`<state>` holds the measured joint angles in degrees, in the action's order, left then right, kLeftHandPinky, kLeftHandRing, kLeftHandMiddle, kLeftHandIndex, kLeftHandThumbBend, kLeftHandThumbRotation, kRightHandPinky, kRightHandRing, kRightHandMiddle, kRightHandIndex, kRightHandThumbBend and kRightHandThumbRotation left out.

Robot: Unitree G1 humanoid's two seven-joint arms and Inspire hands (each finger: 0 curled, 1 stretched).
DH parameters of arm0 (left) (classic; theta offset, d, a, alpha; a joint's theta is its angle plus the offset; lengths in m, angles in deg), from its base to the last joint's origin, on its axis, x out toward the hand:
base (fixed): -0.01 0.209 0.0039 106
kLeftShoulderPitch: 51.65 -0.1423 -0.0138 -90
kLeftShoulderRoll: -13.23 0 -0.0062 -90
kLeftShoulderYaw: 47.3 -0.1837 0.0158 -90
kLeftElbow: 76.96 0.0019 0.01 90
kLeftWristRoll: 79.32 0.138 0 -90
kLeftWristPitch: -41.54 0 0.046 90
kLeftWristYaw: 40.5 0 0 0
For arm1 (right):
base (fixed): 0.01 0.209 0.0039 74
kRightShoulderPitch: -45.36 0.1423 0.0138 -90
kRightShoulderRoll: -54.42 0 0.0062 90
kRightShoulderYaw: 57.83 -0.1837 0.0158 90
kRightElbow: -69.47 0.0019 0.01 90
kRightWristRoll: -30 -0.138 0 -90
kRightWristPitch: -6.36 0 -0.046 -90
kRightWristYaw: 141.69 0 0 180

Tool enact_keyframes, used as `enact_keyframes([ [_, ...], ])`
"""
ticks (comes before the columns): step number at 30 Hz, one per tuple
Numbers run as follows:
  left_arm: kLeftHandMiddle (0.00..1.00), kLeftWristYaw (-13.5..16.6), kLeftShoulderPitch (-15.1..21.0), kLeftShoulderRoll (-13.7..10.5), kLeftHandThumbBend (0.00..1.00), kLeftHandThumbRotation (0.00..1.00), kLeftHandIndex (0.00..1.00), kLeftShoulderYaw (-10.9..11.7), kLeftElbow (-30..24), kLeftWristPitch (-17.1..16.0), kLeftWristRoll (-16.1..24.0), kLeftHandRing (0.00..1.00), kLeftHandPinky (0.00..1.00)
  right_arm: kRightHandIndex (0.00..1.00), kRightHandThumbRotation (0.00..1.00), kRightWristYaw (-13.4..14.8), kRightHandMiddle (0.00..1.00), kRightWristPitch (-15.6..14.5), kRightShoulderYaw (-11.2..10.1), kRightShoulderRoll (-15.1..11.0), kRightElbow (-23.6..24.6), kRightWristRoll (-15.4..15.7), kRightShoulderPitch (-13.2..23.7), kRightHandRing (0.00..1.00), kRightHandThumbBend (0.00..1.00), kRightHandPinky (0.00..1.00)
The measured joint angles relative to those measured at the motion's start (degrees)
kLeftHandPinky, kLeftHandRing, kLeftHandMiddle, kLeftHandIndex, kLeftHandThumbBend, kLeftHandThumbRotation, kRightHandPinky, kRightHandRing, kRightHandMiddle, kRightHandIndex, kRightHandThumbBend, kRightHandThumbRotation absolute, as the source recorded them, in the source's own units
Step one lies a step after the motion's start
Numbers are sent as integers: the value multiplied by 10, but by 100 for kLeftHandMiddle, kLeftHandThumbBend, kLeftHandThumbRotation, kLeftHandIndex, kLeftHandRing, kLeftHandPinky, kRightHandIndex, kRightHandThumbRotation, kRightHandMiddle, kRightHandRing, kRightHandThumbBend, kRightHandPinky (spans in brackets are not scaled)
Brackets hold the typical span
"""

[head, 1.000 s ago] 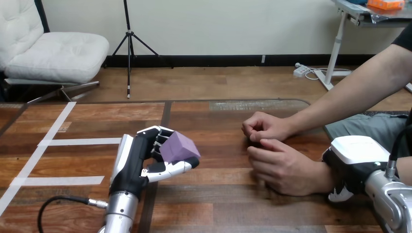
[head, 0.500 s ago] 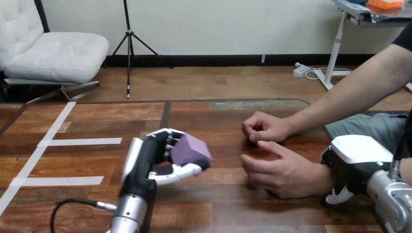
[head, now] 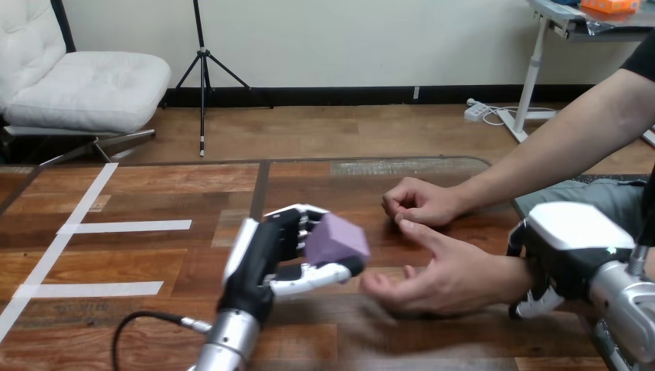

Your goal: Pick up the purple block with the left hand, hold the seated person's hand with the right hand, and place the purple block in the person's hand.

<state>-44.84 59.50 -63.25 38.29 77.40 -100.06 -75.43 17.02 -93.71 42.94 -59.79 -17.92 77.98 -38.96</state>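
**Block in hand, handover not yet made**

We judge the task a good way along. The pick-up is done: our left hand (head: 270,251) carries the purple block (head: 337,239) clear of the table (head: 154,193), over its middle stretch, about midway between the far edge and the near one.

The block sits at the outer end of the hand. The curled fingers (head: 303,226) press its back face and the thumb (head: 317,276) is tucked under its lower edge, so the grip is closed on the block, with most of the block standing out past the fingertips toward the table's right side.

The person's nearer hand (head: 444,277) lies open on its side, thumb up, just to the right of the block, near it but not touching. The person's farther hand (head: 421,202) rests loosely closed on the table beyond it.

Our right hand (head: 568,247) sits at the wrist of that open hand, by the table's right edge. Whether it actually grips the wrist we cannot tell.

What is left, as we read it, is to bring the block into the open hand and release it there.
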Motion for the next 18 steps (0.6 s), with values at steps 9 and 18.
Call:
enact_keyframes([
  [9,49,-14,-4,19,83,20,51,0,-27,1,-1,42,36,52,0,-6,50,-3,-9,-1,43,0,-5,43,78,35],
  [18,49,-24,-5,33,84,20,51,4,-45,8,-3,42,36,52,0,-12,51,-6,-11,-1,77,2,-8,45,79,36],
])
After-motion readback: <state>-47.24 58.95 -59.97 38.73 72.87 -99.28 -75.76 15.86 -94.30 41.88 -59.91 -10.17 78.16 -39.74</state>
